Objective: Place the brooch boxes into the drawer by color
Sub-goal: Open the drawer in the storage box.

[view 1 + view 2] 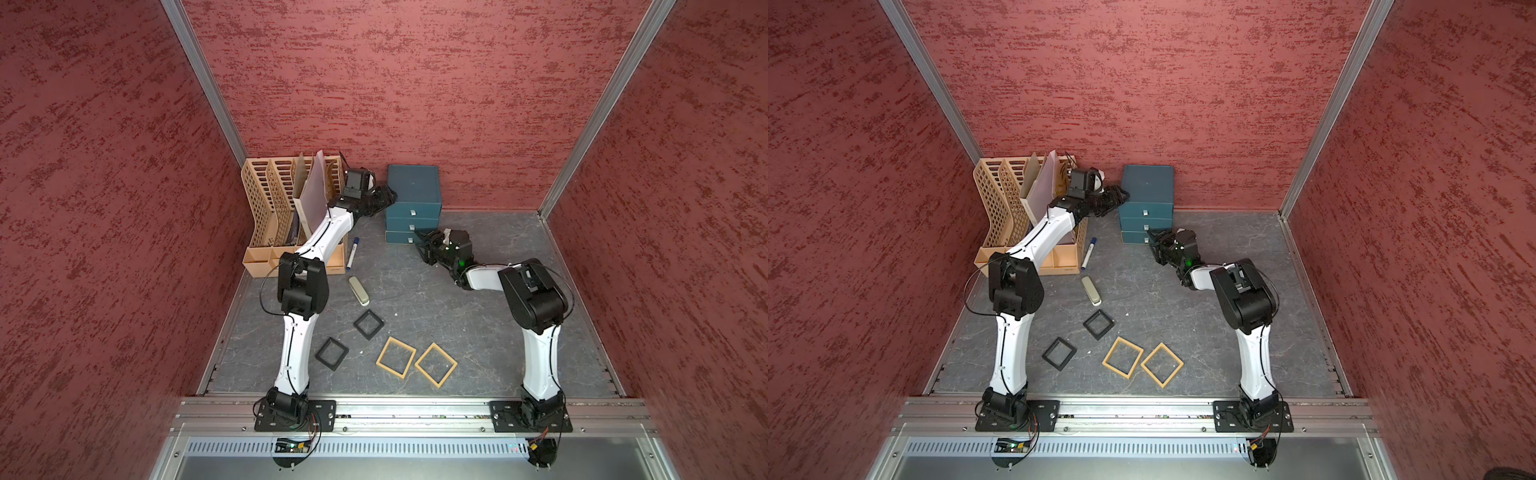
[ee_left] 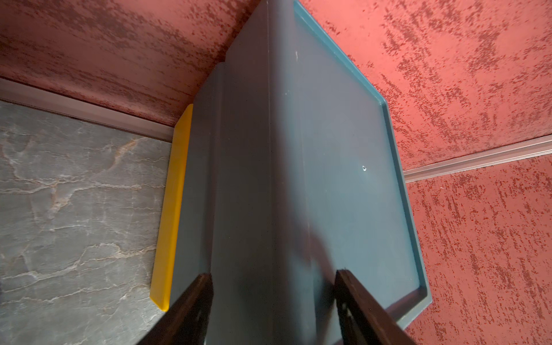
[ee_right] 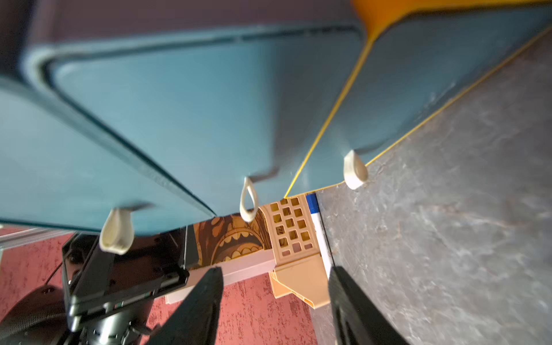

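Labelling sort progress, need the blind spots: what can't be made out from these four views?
- Drawer contents: the teal drawer chest shows only its top and fronts in both top views; insides hidden.
- Left gripper: in the left wrist view it straddles the chest's edge; contact unclear.
- Right gripper: jaws open, but the right wrist view is blurred; how near the bottom pull it is, unclear.

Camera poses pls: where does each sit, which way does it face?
Top views: high above the base rail, looking down and back; left arm and right arm whole, drawer chest at the rear.
Left wrist: at the chest's upper side edge, facing along it; left gripper straddles that edge.
Right wrist: low before the chest's front, facing its three pulls; right gripper open, empty.
Both wrist views share the chest.
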Controlling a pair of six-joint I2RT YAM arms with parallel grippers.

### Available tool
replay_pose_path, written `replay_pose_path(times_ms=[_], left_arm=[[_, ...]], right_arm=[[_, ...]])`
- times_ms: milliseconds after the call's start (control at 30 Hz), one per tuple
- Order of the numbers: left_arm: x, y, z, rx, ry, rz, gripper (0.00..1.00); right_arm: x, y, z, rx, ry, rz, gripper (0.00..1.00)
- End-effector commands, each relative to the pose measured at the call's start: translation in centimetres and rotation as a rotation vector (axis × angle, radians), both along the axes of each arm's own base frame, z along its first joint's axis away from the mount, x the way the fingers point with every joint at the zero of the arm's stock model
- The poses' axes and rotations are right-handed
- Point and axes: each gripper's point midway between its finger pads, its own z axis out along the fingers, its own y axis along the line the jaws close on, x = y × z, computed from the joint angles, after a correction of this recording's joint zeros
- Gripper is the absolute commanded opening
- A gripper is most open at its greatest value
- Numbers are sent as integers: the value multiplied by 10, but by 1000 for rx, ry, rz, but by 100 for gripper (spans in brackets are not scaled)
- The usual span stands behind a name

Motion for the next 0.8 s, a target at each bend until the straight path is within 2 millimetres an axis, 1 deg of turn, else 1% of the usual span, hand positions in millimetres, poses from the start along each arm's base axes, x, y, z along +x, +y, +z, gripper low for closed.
replay_pose_path(times_ms=[0, 100, 333, 433, 567, 700, 767], left_arm=[[-8, -4, -3, 11, 20, -15, 68], [-8, -4, -3, 10, 21, -15, 68], [-8, -4, -1, 6, 19, -12, 68], [-8, -4, -1, 4, 19, -12, 68], [-8, -4, -1, 6, 19, -12, 68], [-8, -4, -2, 8, 21, -13, 68], [-8, -4, -2, 8, 21, -13, 68]], right_arm=[[11, 5, 16, 16, -45, 5, 56], [18, 6, 10, 28, -37, -10, 52], [34, 8, 10, 42, -30, -31, 43], [39, 9, 11, 47, -34, -45, 33], [46, 10, 10, 53, -30, -55, 25], [47, 9, 6, 48, -17, -62, 14], [45, 8, 5, 48, -16, -66, 7]])
